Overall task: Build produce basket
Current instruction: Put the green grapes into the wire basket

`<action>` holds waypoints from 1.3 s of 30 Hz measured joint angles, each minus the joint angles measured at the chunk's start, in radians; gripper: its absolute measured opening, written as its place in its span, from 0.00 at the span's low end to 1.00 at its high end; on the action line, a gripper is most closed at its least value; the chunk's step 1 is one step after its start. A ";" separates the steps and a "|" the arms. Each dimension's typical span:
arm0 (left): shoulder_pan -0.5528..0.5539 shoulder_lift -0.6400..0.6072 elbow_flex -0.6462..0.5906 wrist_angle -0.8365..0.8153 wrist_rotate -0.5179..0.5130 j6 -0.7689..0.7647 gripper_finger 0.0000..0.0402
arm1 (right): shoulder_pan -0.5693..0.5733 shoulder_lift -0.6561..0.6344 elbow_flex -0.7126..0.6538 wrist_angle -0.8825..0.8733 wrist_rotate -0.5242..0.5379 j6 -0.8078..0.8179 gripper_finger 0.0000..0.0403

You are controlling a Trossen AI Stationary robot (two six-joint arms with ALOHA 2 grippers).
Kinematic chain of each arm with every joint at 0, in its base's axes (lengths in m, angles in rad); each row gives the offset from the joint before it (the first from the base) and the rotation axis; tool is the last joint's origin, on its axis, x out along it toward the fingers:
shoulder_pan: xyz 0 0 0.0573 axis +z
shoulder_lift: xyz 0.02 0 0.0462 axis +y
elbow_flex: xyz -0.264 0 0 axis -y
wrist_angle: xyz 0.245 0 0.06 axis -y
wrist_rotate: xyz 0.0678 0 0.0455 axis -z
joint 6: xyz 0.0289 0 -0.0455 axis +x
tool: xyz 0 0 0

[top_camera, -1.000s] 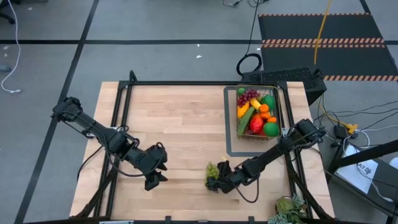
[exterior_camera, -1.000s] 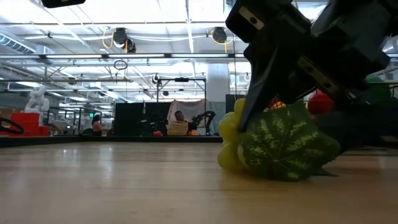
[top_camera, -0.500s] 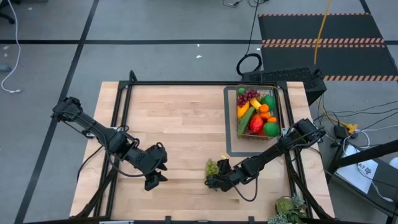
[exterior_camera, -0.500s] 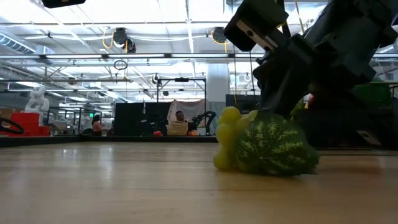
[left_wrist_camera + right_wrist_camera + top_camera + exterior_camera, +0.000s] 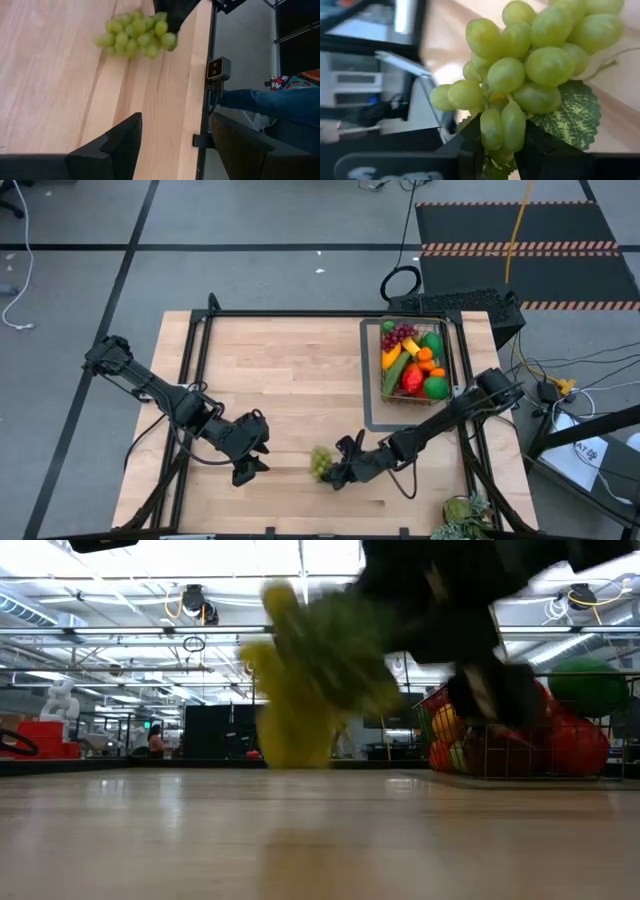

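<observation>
— Right gripper (image 5: 338, 473), what is it doing?

— Its two fingers (image 5: 470, 137) are clamped on the stem end of the green grapes (image 5: 321, 463), with the bunch's leaf (image 5: 572, 117) showing behind the fruit. In the low view the bunch (image 5: 300, 680) hangs clear above the table (image 5: 290, 380).

— Where is that on the table?

— Seen from above, the grapes are toward 6 o'clock, slightly right of the middle, at the gripper's 10 o'clock side. The basket (image 5: 414, 362) sits toward 2 o'clock, well apart from them, already packed with purple grapes (image 5: 399, 334), a cucumber (image 5: 393, 375), a red apple (image 5: 411, 379), oranges (image 5: 427, 360) and green fruits (image 5: 436, 387).

— And the other arm?

— Left gripper (image 5: 243, 472) hangs over the table toward 7 o'clock, its fingers (image 5: 120, 145) apart and holding nothing. From its wrist camera the grapes (image 5: 136, 36) show farther along the boards.
</observation>
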 joint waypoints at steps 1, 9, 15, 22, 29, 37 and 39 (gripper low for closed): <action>0.000 0.000 0.000 -0.001 0.000 0.001 0.58 | -0.002 -0.011 0.000 0.023 0.000 -0.032 0.19; 0.000 0.000 0.000 -0.005 -0.018 0.004 0.58 | -0.029 -0.174 0.001 0.082 0.001 -0.292 0.19; 0.001 0.000 0.000 -0.005 -0.028 0.004 0.58 | -0.072 -0.346 0.002 0.064 0.006 -0.523 0.19; 0.001 0.000 0.000 -0.005 -0.080 -0.002 0.58 | -0.122 -0.554 0.002 0.060 0.006 -0.884 0.19; 0.021 0.000 0.000 -0.004 -0.118 -0.016 0.58 | -0.133 -0.727 0.003 0.060 0.006 -1.412 0.19; 0.089 0.000 0.000 0.005 -0.132 -0.056 0.58 | -0.145 -0.867 0.003 0.084 0.029 -1.766 0.19; 0.112 0.000 0.000 0.021 -0.132 -0.059 0.58 | -0.145 -0.891 0.003 0.090 0.028 -1.840 0.19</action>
